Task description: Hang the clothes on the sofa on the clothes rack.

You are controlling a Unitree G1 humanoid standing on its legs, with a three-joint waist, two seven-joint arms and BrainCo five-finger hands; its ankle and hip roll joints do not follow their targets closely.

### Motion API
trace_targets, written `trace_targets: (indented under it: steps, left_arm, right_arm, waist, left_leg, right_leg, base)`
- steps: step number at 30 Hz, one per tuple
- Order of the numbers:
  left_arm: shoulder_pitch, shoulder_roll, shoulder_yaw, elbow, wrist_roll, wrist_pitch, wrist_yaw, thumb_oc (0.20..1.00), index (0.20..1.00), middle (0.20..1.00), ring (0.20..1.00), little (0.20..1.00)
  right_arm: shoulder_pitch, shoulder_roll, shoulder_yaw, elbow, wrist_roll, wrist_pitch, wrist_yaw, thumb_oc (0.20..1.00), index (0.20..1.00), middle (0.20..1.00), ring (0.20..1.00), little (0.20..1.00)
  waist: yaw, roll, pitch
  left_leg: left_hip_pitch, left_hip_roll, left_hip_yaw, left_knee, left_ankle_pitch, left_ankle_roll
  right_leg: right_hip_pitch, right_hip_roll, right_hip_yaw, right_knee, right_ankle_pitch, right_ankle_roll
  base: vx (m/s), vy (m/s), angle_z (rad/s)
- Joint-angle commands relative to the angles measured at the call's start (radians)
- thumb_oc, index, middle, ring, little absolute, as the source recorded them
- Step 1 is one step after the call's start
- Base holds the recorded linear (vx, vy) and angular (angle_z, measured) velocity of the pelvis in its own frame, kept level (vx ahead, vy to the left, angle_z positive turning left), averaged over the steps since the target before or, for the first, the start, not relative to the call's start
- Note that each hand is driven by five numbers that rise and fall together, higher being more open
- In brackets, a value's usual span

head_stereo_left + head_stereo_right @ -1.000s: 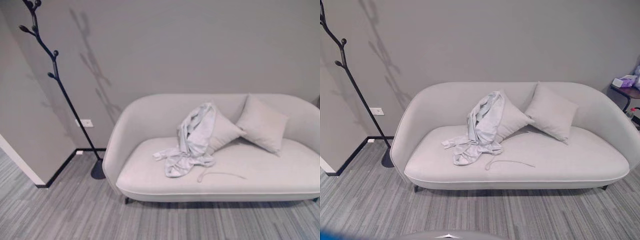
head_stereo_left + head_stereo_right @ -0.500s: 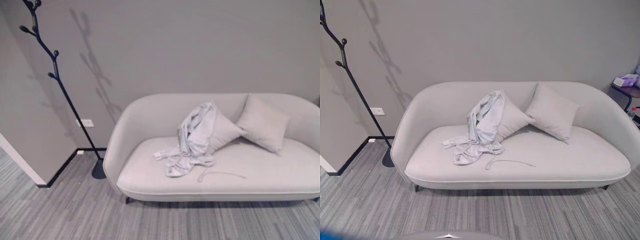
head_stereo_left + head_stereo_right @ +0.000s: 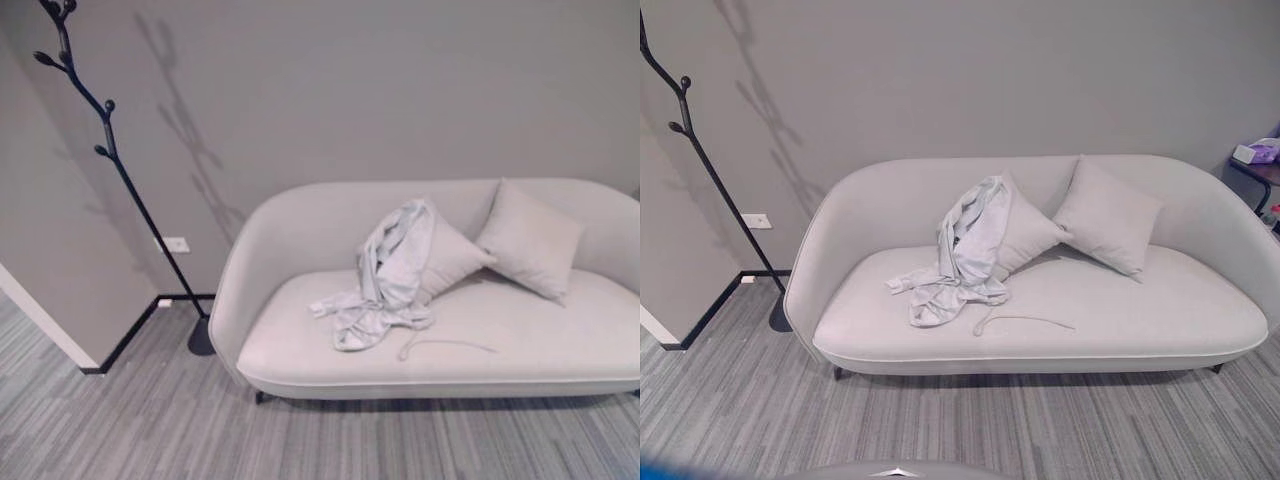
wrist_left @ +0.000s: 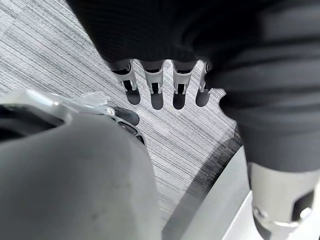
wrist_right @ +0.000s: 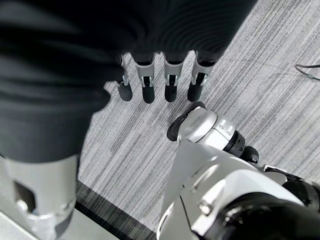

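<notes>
A pale blue-grey garment [image 3: 385, 278] lies crumpled on the light grey sofa [image 3: 300, 350], draped from a cushion [image 3: 448, 255] down onto the seat, with a thin strap [image 3: 1025, 320] trailing on the seat beside it. A black branch-shaped clothes rack [image 3: 110, 165] stands on the floor left of the sofa, by the wall corner. My left hand [image 4: 162, 85] hangs over the carpet with straight fingers and holds nothing. My right hand [image 5: 160, 80] hangs likewise, fingers straight and empty.
A second cushion [image 3: 530, 238] leans on the sofa's right side. A small dark side table [image 3: 1258, 172] with a purple-and-white item stands at the far right. Grey striped carpet [image 3: 150, 430] lies between me and the sofa. A wall corner [image 3: 50, 300] juts out at left.
The whole scene has shifted slightly and the sofa looks a little nearer, so the camera has moved. The garment and rack have not moved.
</notes>
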Motion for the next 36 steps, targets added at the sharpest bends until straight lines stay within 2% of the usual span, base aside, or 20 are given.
trace_targets:
  steps: [1, 4, 6, 8, 11, 12, 13, 16, 20, 21, 23, 24, 25, 26, 29, 32, 33, 34, 35, 36]
  left_arm:
    - [-0.061, -0.024, 0.026, 0.012, 0.028, -0.022, -0.011, 1.000, 1.000, 1.000, 1.000, 1.000]
    - [-0.063, -0.025, 0.025, 0.004, 0.014, -0.024, -0.011, 1.000, 1.000, 1.000, 1.000, 1.000]
    - [-0.080, -0.022, 0.010, -0.021, -0.006, -0.027, -0.002, 1.000, 1.000, 1.000, 1.000, 1.000]
    - [-0.098, -0.025, -0.012, -0.056, -0.016, -0.033, 0.004, 1.000, 1.000, 1.000, 1.000, 1.000]
    - [-0.088, -0.030, 0.002, -0.067, -0.048, -0.038, 0.009, 1.000, 1.000, 1.000, 1.000, 1.000]
    - [-0.084, -0.032, 0.011, -0.060, -0.061, -0.043, 0.021, 1.000, 1.000, 1.000, 1.000, 1.000]
    - [-0.084, -0.035, 0.014, -0.056, -0.072, -0.045, 0.025, 1.000, 1.000, 1.000, 1.000, 1.000]
    - [-0.086, -0.043, 0.024, -0.039, -0.096, -0.047, 0.034, 1.000, 1.000, 1.000, 1.000, 1.000]
    - [-0.072, -0.047, 0.049, -0.015, -0.090, -0.047, 0.033, 1.000, 1.000, 1.000, 1.000, 1.000]
    - [-0.070, -0.039, 0.046, -0.014, -0.049, -0.048, 0.034, 1.000, 1.000, 1.000, 1.000, 1.000]
    - [-0.071, -0.029, 0.044, -0.013, -0.024, -0.053, 0.034, 1.000, 1.000, 1.000, 1.000, 1.000]
    - [-0.074, -0.016, 0.033, -0.017, 0.014, -0.059, 0.033, 1.000, 1.000, 1.000, 1.000, 1.000]
    - [-0.074, -0.016, 0.033, -0.017, 0.014, -0.059, 0.033, 1.000, 1.000, 1.000, 1.000, 1.000]
    - [-0.082, -0.005, 0.009, -0.031, 0.062, -0.064, 0.034, 1.000, 1.000, 1.000, 1.000, 1.000]
    - [-0.097, 0.000, -0.023, -0.046, 0.105, -0.065, 0.044, 1.000, 1.000, 1.000, 1.000, 1.000]
    - [-0.121, 0.007, -0.065, -0.071, 0.144, -0.065, 0.049, 1.000, 1.000, 1.000, 1.000, 1.000]
    - [-0.130, 0.009, -0.081, -0.079, 0.155, -0.063, 0.055, 1.000, 1.000, 1.000, 1.000, 1.000]
    - [-0.130, 0.009, -0.081, -0.079, 0.155, -0.063, 0.055, 1.000, 1.000, 1.000, 1.000, 1.000]
    - [-0.134, 0.014, -0.088, -0.077, 0.166, -0.060, 0.053, 1.000, 1.000, 1.000, 1.000, 1.000]
    - [-0.129, 0.017, -0.088, -0.071, 0.182, -0.053, 0.053, 1.000, 1.000, 1.000, 1.000, 1.000]
  right_arm:
    - [-0.088, 0.015, 0.019, 0.076, -0.045, -0.015, 0.010, 1.000, 1.000, 1.000, 1.000, 1.000]
    - [-0.096, 0.011, 0.041, 0.070, -0.086, -0.021, 0.008, 1.000, 1.000, 1.000, 1.000, 1.000]
    - [-0.111, 0.007, 0.069, 0.054, -0.116, -0.031, -0.002, 1.000, 1.000, 1.000, 1.000, 1.000]
    - [-0.121, 0.004, 0.103, 0.036, -0.163, -0.035, -0.010, 1.000, 1.000, 1.000, 1.000, 1.000]
    - [-0.126, -0.001, 0.143, 0.008, -0.204, -0.029, 0.000, 1.000, 1.000, 1.000, 1.000, 1.000]
    - [-0.132, 0.004, 0.164, -0.012, -0.215, -0.034, 0.000, 1.000, 1.000, 1.000, 1.000, 1.000]
    - [-0.137, 0.007, 0.175, -0.021, -0.222, -0.037, -0.003, 1.000, 1.000, 1.000, 1.000, 1.000]
    - [-0.145, 0.010, 0.192, -0.028, -0.242, -0.041, -0.008, 1.000, 1.000, 1.000, 1.000, 1.000]
    - [-0.130, 0.025, 0.217, -0.043, -0.304, -0.043, 0.004, 1.000, 1.000, 1.000, 1.000, 1.000]
    - [-0.122, 0.032, 0.218, -0.041, -0.326, -0.040, 0.009, 1.000, 1.000, 1.000, 1.000, 1.000]
    - [-0.118, 0.038, 0.219, -0.036, -0.330, -0.038, 0.012, 1.000, 1.000, 1.000, 1.000, 1.000]
    - [-0.113, 0.045, 0.222, -0.036, -0.337, -0.036, 0.021, 1.000, 1.000, 1.000, 1.000, 1.000]
    - [-0.113, 0.045, 0.222, -0.036, -0.337, -0.036, 0.021, 1.000, 1.000, 1.000, 1.000, 1.000]
    - [-0.115, 0.047, 0.237, -0.047, -0.363, -0.045, 0.020, 1.000, 1.000, 1.000, 1.000, 1.000]
    - [-0.124, 0.045, 0.264, -0.071, -0.412, -0.058, 0.008, 1.000, 1.000, 1.000, 1.000, 1.000]
    - [-0.149, 0.039, 0.296, -0.132, -0.442, -0.071, -0.003, 1.000, 1.000, 1.000, 1.000, 1.000]
    - [-0.164, 0.032, 0.311, -0.164, -0.445, -0.078, -0.013, 1.000, 1.000, 1.000, 1.000, 1.000]
    - [-0.164, 0.032, 0.311, -0.164, -0.445, -0.078, -0.013, 1.000, 1.000, 1.000, 1.000, 1.000]
    - [-0.164, 0.031, 0.320, -0.188, -0.456, -0.082, -0.015, 1.000, 1.000, 1.000, 1.000, 1.000]
    - [-0.160, 0.034, 0.336, -0.242, -0.461, -0.095, -0.026, 1.000, 1.000, 1.000, 1.000, 1.000]
  waist:
    - [-0.020, -0.038, 0.017]
    - [-0.016, -0.048, 0.028]
    - [-0.006, -0.065, 0.070]
    - [0.005, -0.071, 0.110]
    - [0.020, -0.064, 0.104]
    - [0.031, -0.043, 0.101]
    - [0.038, -0.037, 0.105]
    - [0.048, -0.031, 0.111]
    - [0.065, -0.017, 0.073]
    - [0.068, -0.023, 0.046]
    - [0.069, -0.035, 0.036]
    - [0.068, -0.051, 0.019]
    - [0.069, -0.052, 0.019]
    - [0.070, -0.069, 0.008]
    - [0.071, -0.082, 0.003]
    - [0.065, -0.082, 0.020]
    - [0.053, -0.061, 0.043]
    - [0.053, -0.061, 0.043]
    - [0.046, -0.058, 0.053]
    - [0.023, -0.043, 0.066]
  left_leg:
    - [0.026, 0.018, -0.046, -0.035, 0.010, -0.030]
    - [-0.006, 0.023, -0.058, 0.029, -0.001, -0.032]
    - [-0.134, 0.032, -0.108, 0.223, -0.011, -0.041]
    - [-0.283, 0.021, -0.199, 0.438, 0.046, -0.054]
    - [-0.316, 0.005, -0.186, 0.273, 0.054, -0.028]
    - [-0.329, 0.008, -0.207, 0.097, 0.128, -0.035]
    - [-0.345, 0.005, -0.220, 0.037, 0.150, -0.043]
    - [-0.384, 0.006, -0.234, -0.035, 0.169, -0.059]
    - [-0.369, 0.025, -0.202, -0.035, 0.201, -0.067]
    - [-0.341, 0.010, -0.189, -0.035, 0.214, -0.056]
    - [-0.333, -0.004, -0.176, -0.026, 0.208, -0.050]
    - [-0.322, -0.029, -0.147, -0.003, 0.186, -0.035]
    - [-0.322, -0.030, -0.145, -0.003, 0.185, -0.034]
    - [-0.323, -0.064, -0.121, 0.028, 0.144, -0.005]
    - [-0.326, -0.101, -0.103, 0.066, 0.102, 0.028]
    - [-0.281, -0.157, -0.081, 0.079, 0.045, 0.082]
    - [-0.224, -0.177, -0.070, 0.061, 0.023, 0.117]
    - [-0.225, -0.177, -0.069, 0.061, 0.023, 0.117]
    - [-0.178, -0.197, -0.067, 0.045, -0.003, 0.124]
    - [-0.094, -0.199, -0.061, -0.005, -0.022, 0.132]
  right_leg:
    - [0.061, -0.005, -0.049, -0.177, 0.095, 0.030]
    - [0.070, -0.002, -0.042, -0.177, 0.088, 0.019]
    - [0.069, -0.003, -0.033, -0.177, 0.087, -0.006]
    - [0.070, 0.011, -0.051, -0.177, 0.078, -0.034]
    - [0.084, 0.009, -0.058, -0.177, 0.050, -0.021]
    - [0.095, 0.020, -0.044, -0.175, 0.031, -0.019]
    - [0.101, 0.020, -0.034, -0.167, 0.022, -0.020]
    - [0.125, 0.014, -0.011, -0.153, -0.012, -0.016]
    - [0.208, -0.005, 0.044, -0.158, -0.047, 0.008]
    - [0.232, -0.040, 0.052, -0.162, -0.052, 0.025]
    - [0.237, -0.062, 0.053, -0.159, -0.048, 0.036]
    - [0.228, -0.098, 0.059, -0.136, -0.028, 0.059]
    - [0.228, -0.100, 0.060, -0.136, -0.029, 0.060]
    - [0.209, -0.137, 0.070, -0.096, 0.013, 0.081]
    - [0.176, -0.171, 0.074, -0.023, 0.069, 0.097]
    - [0.082, -0.215, 0.067, 0.200, 0.213, 0.094]
    - [-0.002, -0.250, 0.026, 0.380, 0.322, 0.081]
    - [-0.002, -0.250, 0.027, 0.380, 0.323, 0.081]
    - [-0.013, -0.284, -0.021, 0.440, 0.320, 0.086]
    - [-0.096, -0.305, -0.077, 0.545, 0.269, 0.081]
  base:
    - [0.00, 0.000, 0.00]
    - [-0.01, -0.058, 0.01]
    - [-0.15, -0.118, 0.07]
    - [-0.06, -0.089, 0.19]
    - [0.23, 0.072, 0.39]
    - [0.32, 0.137, 0.12]
    - [0.23, 0.107, -0.08]
    - [0.25, 0.075, -0.28]
    - [0.55, 0.152, -0.34]
    - [0.34, 0.115, -0.29]
    - [0.46, 0.158, 0.21]
    - [0.43, 0.149, 0.02]
    - [0.53, 0.212, -0.62]
    - [0.26, 0.116, -0.72]
    - [0.27, 0.150, -0.70]
    - [0.24, 0.241, -0.30]
    - [0.19, 0.253, -0.27]
    - [0.23, 0.260, -0.25]
    - [0.32, 0.232, 0.16]
    - [0.32, 0.229, 0.17]
